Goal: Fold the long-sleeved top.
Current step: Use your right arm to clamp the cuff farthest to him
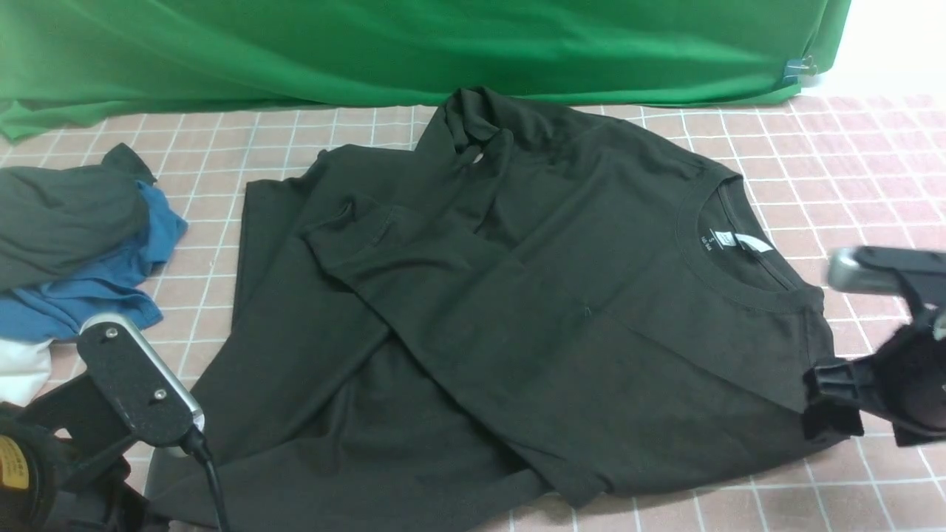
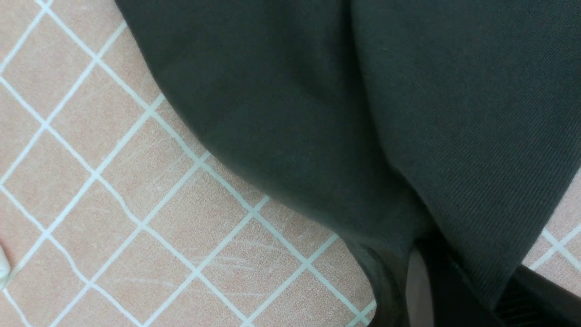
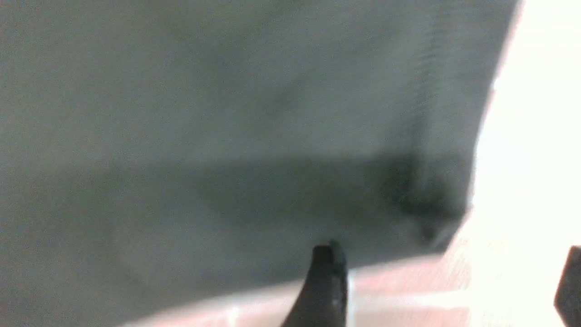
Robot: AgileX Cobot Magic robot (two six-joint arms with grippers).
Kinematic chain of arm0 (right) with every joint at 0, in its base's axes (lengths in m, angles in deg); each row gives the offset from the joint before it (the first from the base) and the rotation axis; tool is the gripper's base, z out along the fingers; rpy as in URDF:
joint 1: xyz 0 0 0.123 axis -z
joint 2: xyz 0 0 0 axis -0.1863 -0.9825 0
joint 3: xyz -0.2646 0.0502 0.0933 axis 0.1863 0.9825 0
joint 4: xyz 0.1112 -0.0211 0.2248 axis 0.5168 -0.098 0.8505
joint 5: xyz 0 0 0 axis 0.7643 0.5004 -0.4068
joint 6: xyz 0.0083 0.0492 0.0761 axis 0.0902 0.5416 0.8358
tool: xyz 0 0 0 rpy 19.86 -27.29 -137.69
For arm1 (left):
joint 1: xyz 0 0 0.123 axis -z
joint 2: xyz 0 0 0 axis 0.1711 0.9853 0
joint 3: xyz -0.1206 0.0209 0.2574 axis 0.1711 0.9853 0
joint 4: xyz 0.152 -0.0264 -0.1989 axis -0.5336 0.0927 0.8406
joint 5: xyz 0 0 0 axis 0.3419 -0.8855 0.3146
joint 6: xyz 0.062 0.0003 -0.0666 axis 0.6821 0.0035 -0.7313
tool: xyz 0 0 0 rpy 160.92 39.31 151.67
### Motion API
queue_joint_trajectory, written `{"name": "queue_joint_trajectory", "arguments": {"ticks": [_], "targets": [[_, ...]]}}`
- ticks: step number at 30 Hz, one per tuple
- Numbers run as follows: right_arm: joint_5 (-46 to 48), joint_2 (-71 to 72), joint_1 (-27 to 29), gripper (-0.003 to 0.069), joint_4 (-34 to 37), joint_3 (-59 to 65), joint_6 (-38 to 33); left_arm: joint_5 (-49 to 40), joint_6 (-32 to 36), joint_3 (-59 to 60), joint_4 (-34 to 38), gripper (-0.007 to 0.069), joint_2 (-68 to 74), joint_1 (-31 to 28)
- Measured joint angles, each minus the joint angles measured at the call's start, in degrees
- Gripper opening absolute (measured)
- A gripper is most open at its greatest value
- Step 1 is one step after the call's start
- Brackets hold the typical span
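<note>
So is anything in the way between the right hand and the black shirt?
No, nothing visible is. The open right hand is right at the edge of the long-sleeved top, on the robot's right side, and nothing sits between the two.

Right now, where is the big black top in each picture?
Front view: black top spreads across the middle.
Left wrist view: black top covers over half the picture.
Right wrist view: black top, blurred, fills nearly all.
Shared landmark: pink checked tablecloth showing beside it in every view.
</note>
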Motion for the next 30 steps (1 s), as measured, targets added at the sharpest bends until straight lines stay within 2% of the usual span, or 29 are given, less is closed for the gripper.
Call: {"name": "queue_joint_trajectory", "arguments": {"ticks": [4, 11, 15, 16, 20, 24, 26, 30], "targets": [[-4.99, -4.84, 2.39, 0.0622, 7.59, 0.65, -4.1, 0.06, 0.0, 0.0, 0.06, 0.0032, 0.0, 0.0], [-6.57, -7.05, 1.05, 0.0531, 8.44, -0.02, -7.98, 0.25, -0.03, 0.0, 0.52, 0.0032, 0.0, 0.0], [-9.48, -7.56, -2.47, 0.0404, 8.54, -0.33, -9.52, 0.25, -0.03, 0.0, 0.66, 0.0032, 0.0, 0.0], [-9.48, -7.59, -2.66, 0.0396, 8.54, -0.36, -9.5, 0.25, -0.03, 0.0, 0.71, 0.0032, 0.0, 0.0], [-10.82, -8.09, -5.66, 0.0245, 7.57, -0.77, -10.29, 0.25, -0.03, 0.0, 0.71, 0.0032, 0.0, 0.0], [-8.04, -8.5, -6.17, 0.0141, 5.46, -2.22, -10.3, 0.16, -0.03, 0.0, 0.83, 0.0032, 0.0, 0.0], [-2.96, -7.88, -6.58, 0.009, 4.36, -2.77, -9.75, -0.32, -0.03, 0.0, 0.84, 0.0032, 0.0, 0.0], [6.77, -3.01, -6.86, 0.0063, -1.34, -2.77, -4.71, -1.05, -0.03, 0.0, 0.91, 0.0032, -0.01, 0.0]]}}
